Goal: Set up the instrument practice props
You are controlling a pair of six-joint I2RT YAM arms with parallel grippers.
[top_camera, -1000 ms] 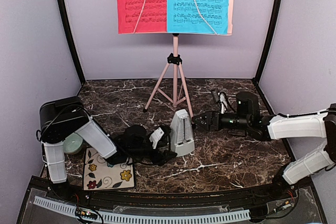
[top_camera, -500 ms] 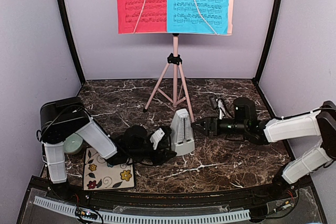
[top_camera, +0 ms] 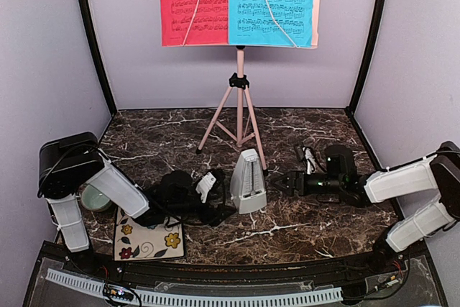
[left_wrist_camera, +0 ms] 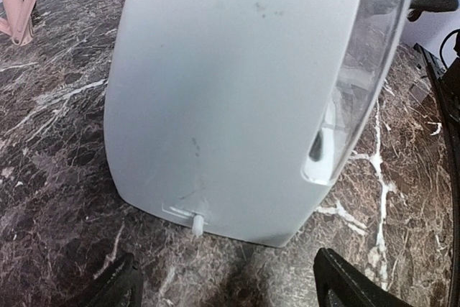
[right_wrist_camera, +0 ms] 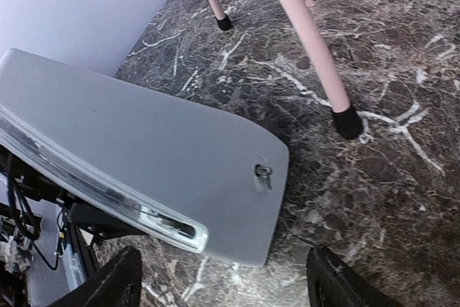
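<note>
The pale pink tripod music stand (top_camera: pixel 239 98) stands at the back, with the red sheet (top_camera: pixel 192 3) and the blue sheet (top_camera: pixel 272 3) on its desk. The small white pyramid metronome (top_camera: pixel 246 183) stands upright on the marble in front of the tripod; it fills the left wrist view (left_wrist_camera: pixel 237 91) and shows in the right wrist view (right_wrist_camera: pixel 144 163). My left gripper (top_camera: pixel 218 203) is open just left of it, its fingertips (left_wrist_camera: pixel 118 285) short of the base. My right gripper (top_camera: pixel 282 179) is open just right of it, fingertips (right_wrist_camera: pixel 334 278) apart and empty.
A square floral tile (top_camera: pixel 147 234) lies at the front left beside the left arm. A pale green bowl (top_camera: pixel 95 196) sits behind that arm's elbow. A tripod foot (right_wrist_camera: pixel 348 121) stands close to the metronome. Lilac walls close in three sides.
My left arm has drawn back to the left, away from the metronome. My right gripper has drawn back to the right and down. The metronome stays upright in place.
</note>
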